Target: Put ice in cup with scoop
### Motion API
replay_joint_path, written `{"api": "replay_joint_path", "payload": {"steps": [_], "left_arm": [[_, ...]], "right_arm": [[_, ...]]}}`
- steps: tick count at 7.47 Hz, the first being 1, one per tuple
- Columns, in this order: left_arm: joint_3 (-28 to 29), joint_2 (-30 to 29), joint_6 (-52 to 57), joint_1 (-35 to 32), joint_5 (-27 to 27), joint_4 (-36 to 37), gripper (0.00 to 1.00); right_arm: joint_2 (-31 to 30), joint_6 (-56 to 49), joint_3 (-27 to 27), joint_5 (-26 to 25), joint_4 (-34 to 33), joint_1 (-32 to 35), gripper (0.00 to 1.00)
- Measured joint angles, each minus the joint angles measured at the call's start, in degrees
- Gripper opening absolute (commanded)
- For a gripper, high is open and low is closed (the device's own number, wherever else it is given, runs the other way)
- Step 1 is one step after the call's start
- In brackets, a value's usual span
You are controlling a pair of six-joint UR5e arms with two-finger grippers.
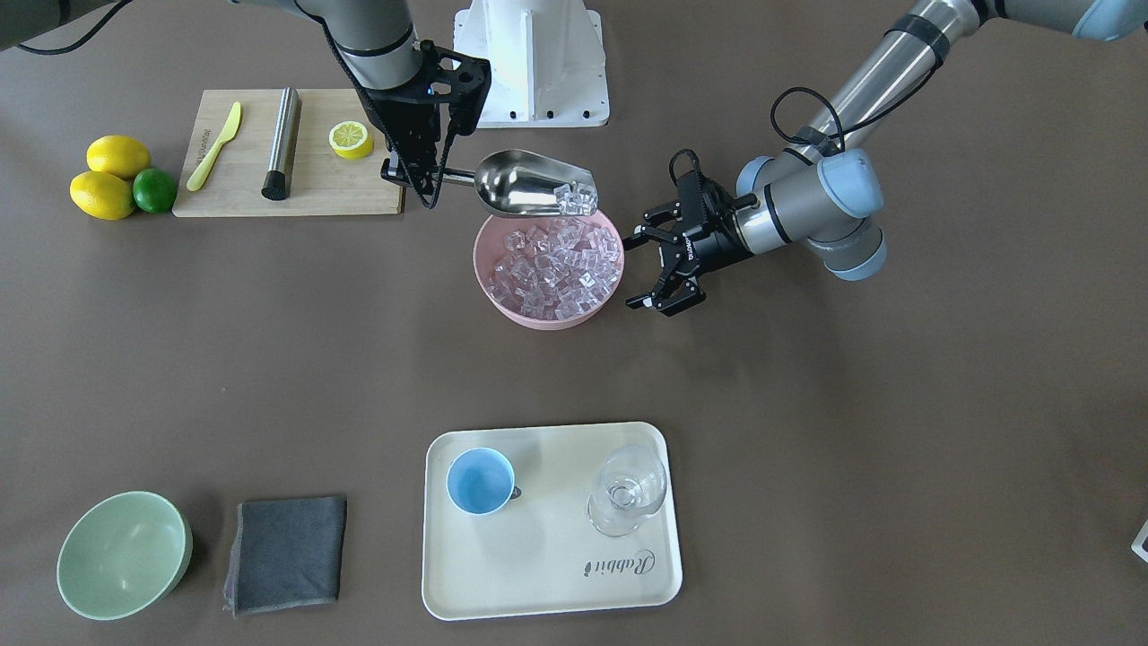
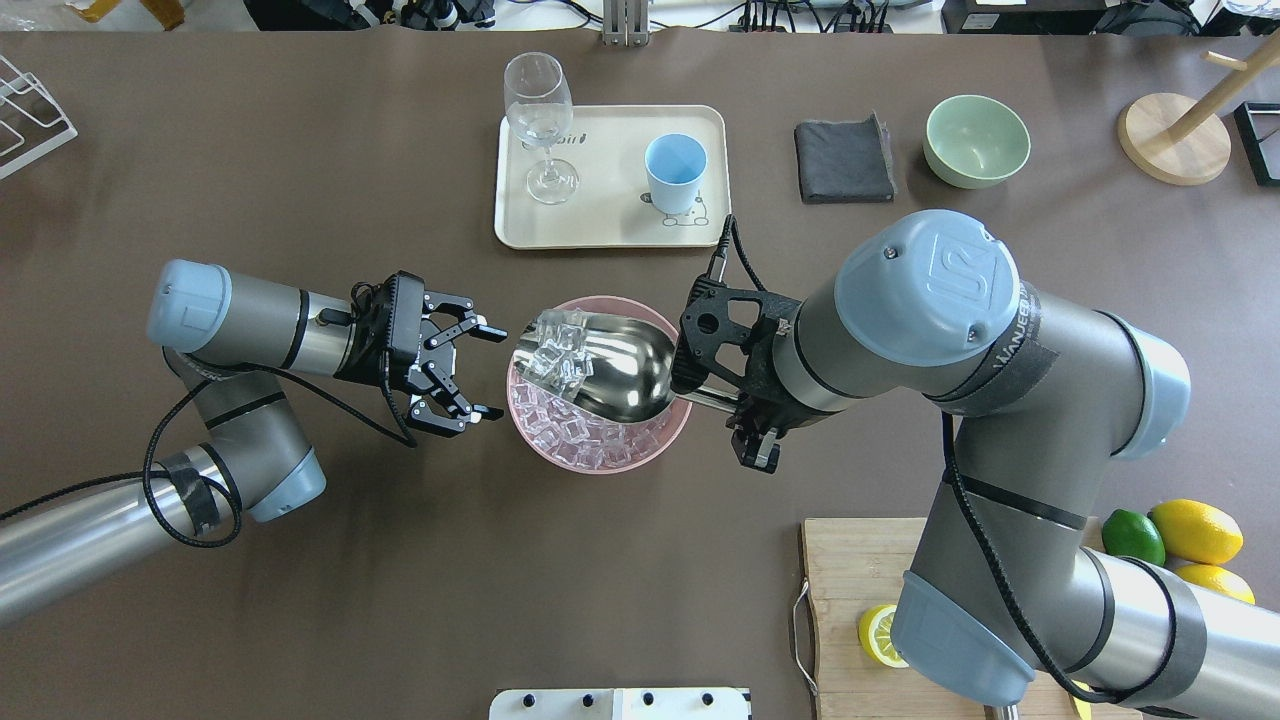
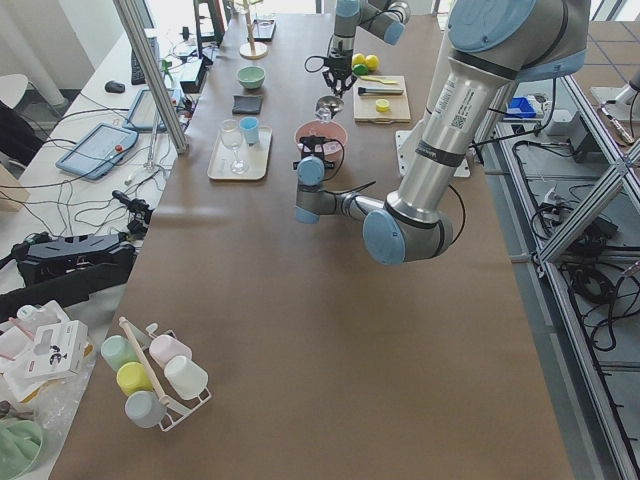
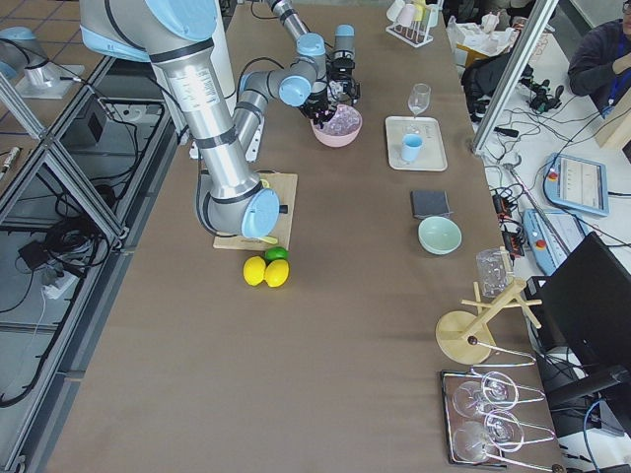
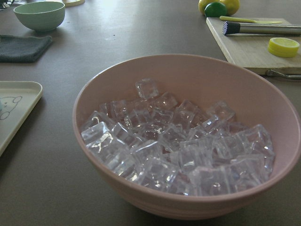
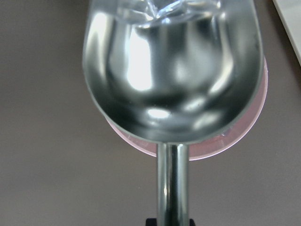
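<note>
My right gripper [image 1: 420, 175] is shut on the rod handle of the steel scoop [image 1: 525, 184], which it holds level just above the pink bowl [image 1: 538, 321]. A few ice cubes [image 1: 577, 197] lie at the scoop's front lip, also in the overhead view [image 2: 553, 350]. The bowl is full of ice [image 5: 174, 141]. My left gripper [image 2: 490, 370] is open and empty beside the bowl's rim. The light-blue cup [image 1: 480, 482] stands empty on the cream tray [image 1: 547, 574], apart from the bowl. The wrist view shows the scoop's trough [image 6: 174, 70].
A clear stemmed glass [image 1: 628, 489] stands on the tray beside the cup. A pale green bowl [image 1: 121, 554] and grey cloth [image 1: 287, 554] lie beside the tray. A cutting board [image 1: 296, 193] with knife, steel cylinder and lemon half is behind my right gripper.
</note>
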Motion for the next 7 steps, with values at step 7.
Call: {"api": "replay_joint_path", "payload": {"steps": [7], "left_arm": [[-4.8,3.5,0.3,-6.2,-5.9,4.9,0.98]], "right_arm": [[-0.7,5.6,-1.9,1.2,3.7,3.0,0.00]]}}
